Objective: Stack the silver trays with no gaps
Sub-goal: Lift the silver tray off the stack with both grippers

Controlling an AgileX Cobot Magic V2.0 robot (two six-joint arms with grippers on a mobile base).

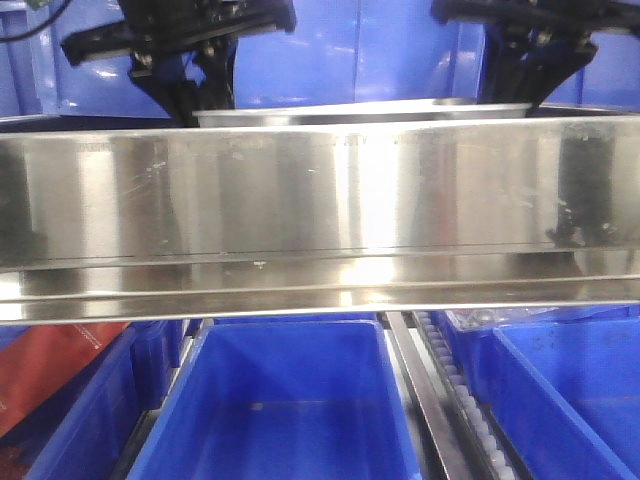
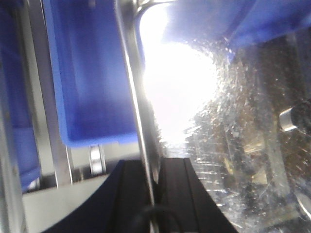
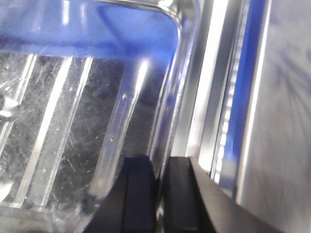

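Silver tray [image 1: 360,112]: seen from the front only as a slim bright edge at 12 o'clock, lying level just behind the top of the rail and between the two arms. What it rests on is hidden.
Left gripper [image 2: 151,163]: at the tray's 9 o'clock end. In the left wrist view its two black fingers [image 2: 182,194] are closed onto the thin out-turned rim, which runs up between them toward 12 o'clock.
Right gripper [image 3: 159,161]: at the tray's 3 o'clock end. Its fingers pinch the rim below a rounded corner, which curves away at 12 o'clock in the right wrist view.
Tray floor: scratched and mirror-bright. White glare burns out the centre of the left wrist view, and blue reflections cross the metal in both wrist views.
Steel rail [image 1: 320,200]: a broad polished band spanning the front view from 9 to 3 o'clock, in front of the tray and the lower parts of both arms.
Blue bins [image 1: 280,400]: deep plastic tubs filling the front view from 7 to 5 o'clock below the rail. More blue plastic stands behind the arms at 12 o'clock.
White rollers [image 1: 470,410]: a track of them runs between two bins at 5 o'clock.
Red-orange shape [image 1: 50,370]: at 8 o'clock, too cut off to identify.
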